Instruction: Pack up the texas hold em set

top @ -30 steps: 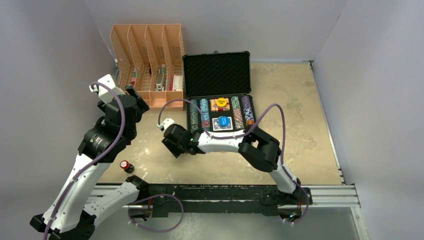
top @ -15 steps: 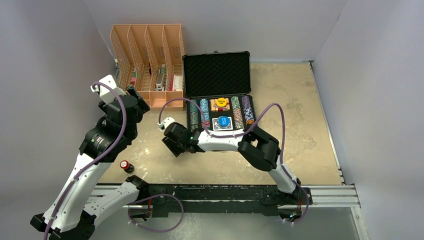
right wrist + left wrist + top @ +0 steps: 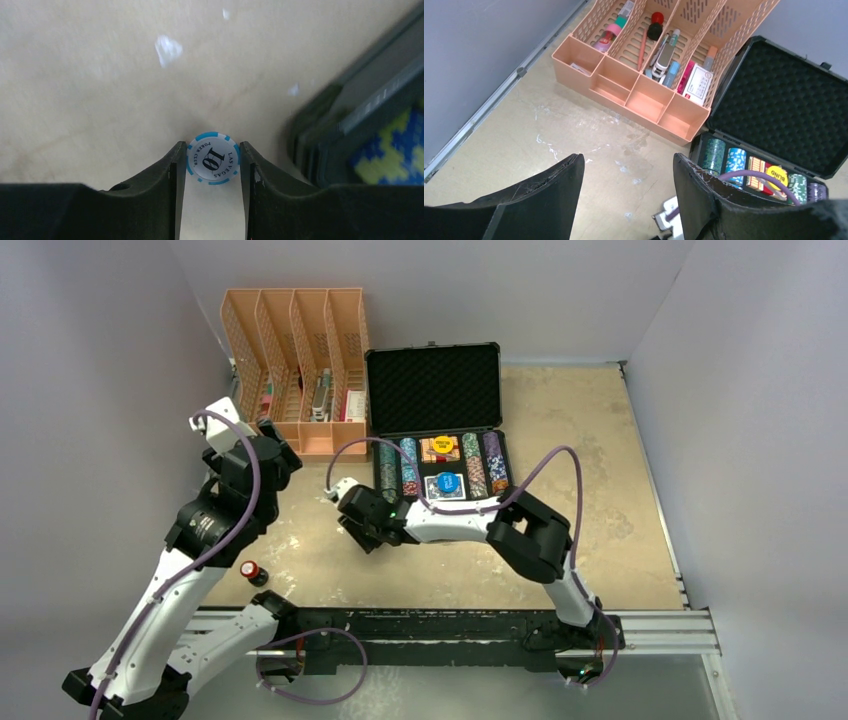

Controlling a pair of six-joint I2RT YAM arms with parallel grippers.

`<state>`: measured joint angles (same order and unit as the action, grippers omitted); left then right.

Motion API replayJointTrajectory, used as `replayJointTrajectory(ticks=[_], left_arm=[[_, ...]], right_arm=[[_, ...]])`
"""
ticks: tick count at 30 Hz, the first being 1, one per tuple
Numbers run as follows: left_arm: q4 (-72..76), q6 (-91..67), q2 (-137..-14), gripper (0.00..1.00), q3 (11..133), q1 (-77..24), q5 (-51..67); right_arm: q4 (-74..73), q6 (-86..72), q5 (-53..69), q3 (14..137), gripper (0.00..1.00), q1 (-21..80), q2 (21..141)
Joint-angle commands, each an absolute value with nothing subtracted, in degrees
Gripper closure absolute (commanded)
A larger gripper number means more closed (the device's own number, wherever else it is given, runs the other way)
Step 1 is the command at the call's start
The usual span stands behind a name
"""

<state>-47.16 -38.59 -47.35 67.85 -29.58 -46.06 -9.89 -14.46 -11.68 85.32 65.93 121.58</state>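
The black foam-lined case (image 3: pixel 434 390) stands open at the back, with rows of chips (image 3: pixel 409 468), card decks and a yellow button disc (image 3: pixel 444 443) in its tray. It also shows in the left wrist view (image 3: pixel 781 100). My right gripper (image 3: pixel 213 162) is shut on a white-and-blue "10" poker chip (image 3: pixel 213 158), held by its edges just above the table, left of the case corner (image 3: pixel 350 120). In the top view it hangs at the case's front left (image 3: pixel 362 530). My left gripper (image 3: pixel 626 172) is open and empty, high above the table near the organiser.
An orange slotted file organiser (image 3: pixel 295 365) with pens and small items stands left of the case, also in the left wrist view (image 3: pixel 644 60). A small red-and-black bottle (image 3: pixel 253 571) stands near the front left edge. Grey walls close in both sides.
My right gripper has shifted a little to the right toward the case. My left arm has shifted slightly down.
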Motion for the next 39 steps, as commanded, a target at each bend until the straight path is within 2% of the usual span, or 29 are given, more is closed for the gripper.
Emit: replayJointTrajectory(ticks=[1,4,9,11,14,21,30,39], left_arm=[[-43.7,-40.0,-46.3,0.35,64.9,-29.2,-45.7],[-42.2,-40.4,-46.1,0.35,63.1,-29.1,-44.2],[-40.6,-40.7,-46.4,0.35,61.2,-29.2,-43.1],[-40.2,-40.7,-46.4,0.35,60.6,-29.2,-43.1],[-39.8,-40.6,-46.2,0.35,60.0,-29.1,-42.9],[-39.7,-40.2,-46.6,0.35,60.1,-29.2,-42.3],[-40.0,-40.6,-46.2,0.35,59.8,-29.1,-42.1],[-40.5,-40.3,-46.1,0.35,60.0,-29.1,-42.4]], right_arm=[[-23.8,-14.2,-8.6,77.3,0.63,65.8,118.1],[-26.0,-14.7,-7.2,74.8,0.62,65.8,115.4],[-29.4,-15.3,-6.3,74.6,0.48,65.8,114.4],[-30.7,-15.0,-5.8,75.5,0.47,65.8,115.0],[-32.0,-14.6,-3.9,76.2,0.47,65.8,116.1],[-31.1,-12.8,-1.4,77.8,0.54,65.7,120.2],[-30.7,-11.8,-4.1,80.7,0.47,64.4,124.7],[-30.9,-11.3,-4.3,83.9,0.51,64.0,128.8]])
